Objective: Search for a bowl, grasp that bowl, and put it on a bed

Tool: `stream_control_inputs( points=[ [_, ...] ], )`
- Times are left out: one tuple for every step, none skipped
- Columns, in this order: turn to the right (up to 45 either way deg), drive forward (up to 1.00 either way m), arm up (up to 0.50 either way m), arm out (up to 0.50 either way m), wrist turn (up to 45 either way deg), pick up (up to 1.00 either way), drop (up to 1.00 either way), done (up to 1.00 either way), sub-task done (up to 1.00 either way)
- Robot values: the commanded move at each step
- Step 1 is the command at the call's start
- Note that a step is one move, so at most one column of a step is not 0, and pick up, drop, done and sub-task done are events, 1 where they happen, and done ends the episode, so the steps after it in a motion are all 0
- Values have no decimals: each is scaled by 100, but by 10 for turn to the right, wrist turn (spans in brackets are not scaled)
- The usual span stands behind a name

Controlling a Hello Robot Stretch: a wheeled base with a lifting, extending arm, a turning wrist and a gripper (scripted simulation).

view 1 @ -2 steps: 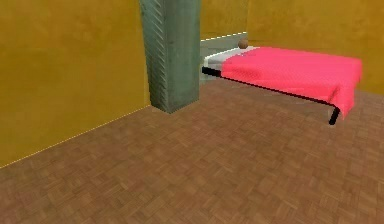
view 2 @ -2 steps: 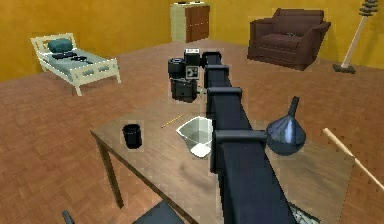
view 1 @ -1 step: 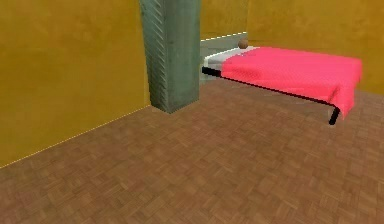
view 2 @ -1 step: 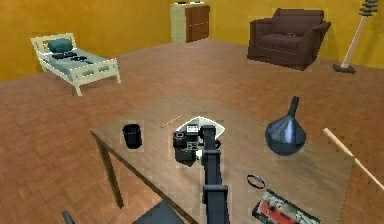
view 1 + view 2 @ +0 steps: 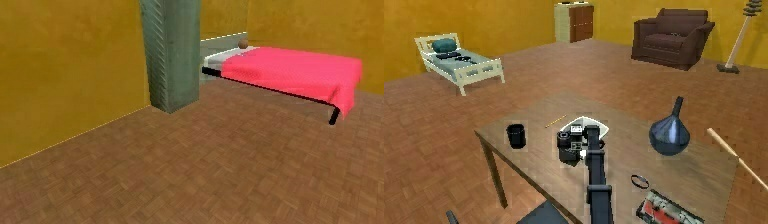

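1. Yr gripper (image 5: pixel 569 147) is at the table (image 5: pixel 534 160); can't tell if it's holding anything.
2. Where the bowl is: can't tell. Maybe the white dish under the gripper. Confirm b4 lifting.
3. Lift straight, clear the black cup (image 5: pixel 515 136), then go to the bed (image 5: pixel 300 70).

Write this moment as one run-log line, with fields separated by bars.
gripper: at table, cannot tell if holding anything | nearby: dark cup, blue vase | bed: pink cover, forward view's right

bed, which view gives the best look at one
The forward view: a pink-covered bed spreads across its upper right, its flat top and one dark leg plain to see. The arm side view has a pale-framed bed, a different one, small at its upper left, beyond the table.
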Motion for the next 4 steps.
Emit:
stream_control_inputs(
  points=[
    [0,0,10,0,0,0,0,0,0],
    [0,0,12,0,0,0,0,0,0],
    [0,0,0,0,-450,0,0,0,0],
    [0,0,0,0,-450,0,0,0,0]
  ],
)
